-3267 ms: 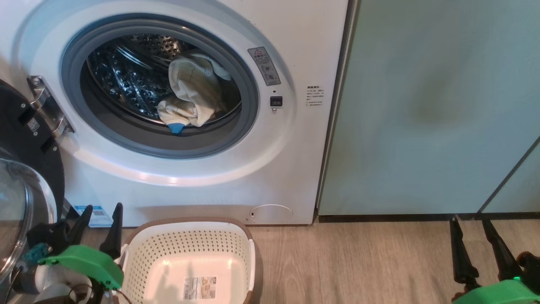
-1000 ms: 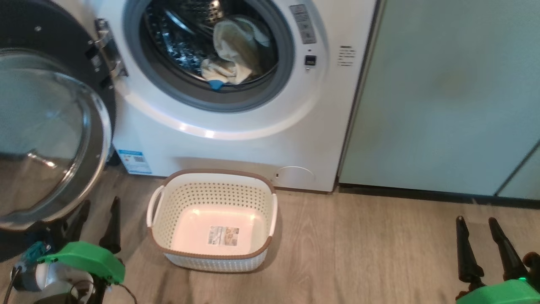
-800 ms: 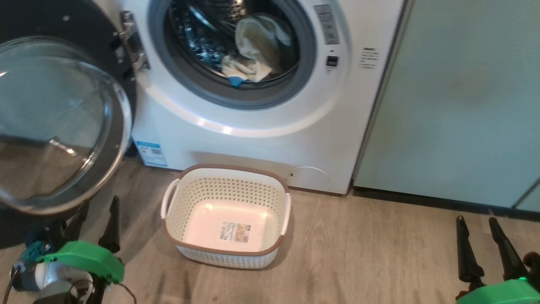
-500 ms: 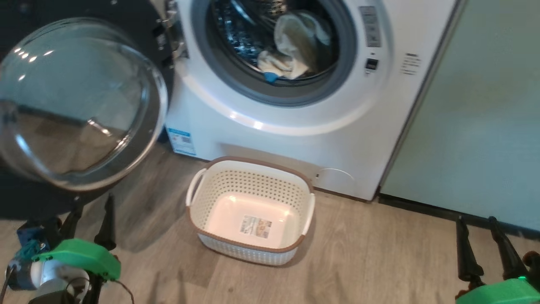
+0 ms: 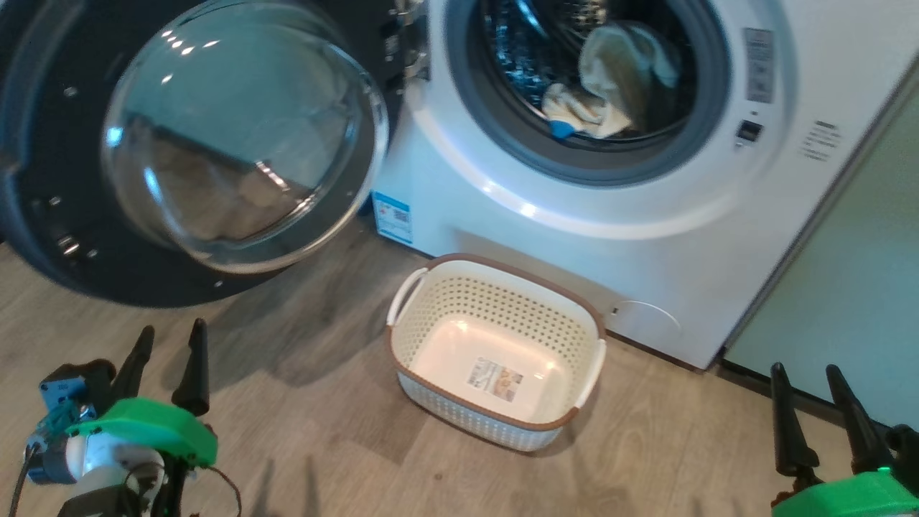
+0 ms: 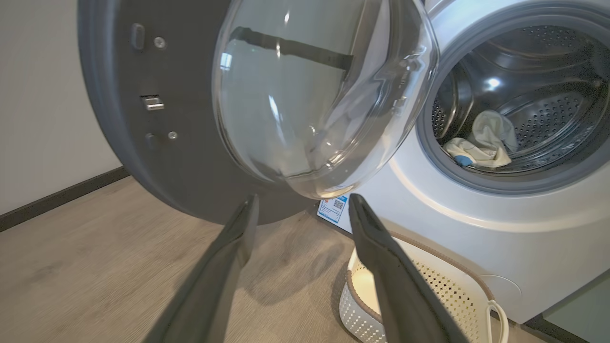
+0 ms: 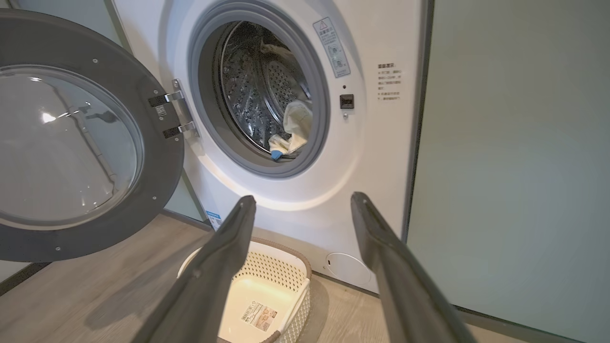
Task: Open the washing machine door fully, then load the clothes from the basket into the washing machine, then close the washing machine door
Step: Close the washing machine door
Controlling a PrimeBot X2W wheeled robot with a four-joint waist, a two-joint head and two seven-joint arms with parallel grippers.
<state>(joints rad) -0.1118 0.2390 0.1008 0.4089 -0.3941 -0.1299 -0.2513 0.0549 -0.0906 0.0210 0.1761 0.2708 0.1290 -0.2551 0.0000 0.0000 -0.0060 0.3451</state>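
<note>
Both grippers empty, jaws wide apart. Left gripper point(image 5: 172, 329) sits raised well above the floor, with the washing machine door point(image 5: 215, 143) open just above and ahead of its jaws. Basket point(image 5: 495, 309) is empty, ahead between the two grippers, just in front of the washing machine point(image 5: 546, 244). Clothes point(image 5: 617, 79) lie in the drum, well ahead and left of the right gripper point(image 5: 803, 369). Left wrist view adds the door latch point(image 6: 151, 102) and wall point(image 6: 43, 119). Right wrist view adds the hinges point(image 7: 174, 114) and cabinet point(image 7: 514, 166).

No legible text on washing machine point(image 7: 305, 209)
</note>
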